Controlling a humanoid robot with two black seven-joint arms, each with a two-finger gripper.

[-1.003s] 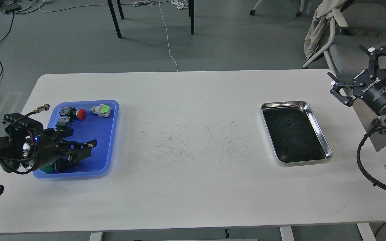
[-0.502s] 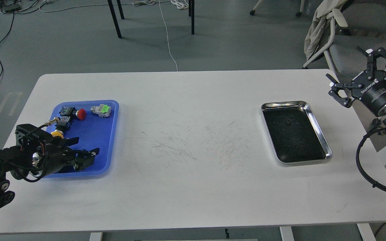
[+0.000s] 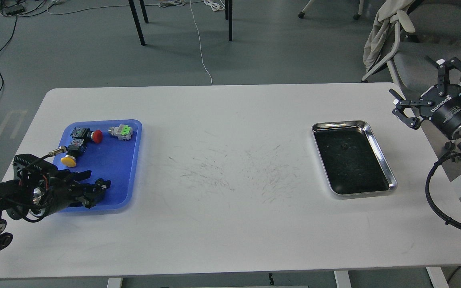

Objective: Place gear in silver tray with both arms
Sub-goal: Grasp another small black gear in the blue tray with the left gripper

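Observation:
The silver tray lies on the right of the white table, its dark inside holding only a small speck. My left gripper hovers over the front edge of the blue plastic tray, jaws apart; whether anything sits between them is hidden. My right gripper is open and empty, raised beyond the table's right edge, to the right of and behind the silver tray. I cannot pick out a gear among the parts in the blue tray.
The blue tray holds a red push button, a grey and green part, a yellow button and black blocks. A chair with a cloth stands behind the right gripper. A black cable loops from the right arm.
My left gripper has moved down and toward the front edge of the blue tray, uncovering the yellow button. My right gripper has stayed in place, still open.

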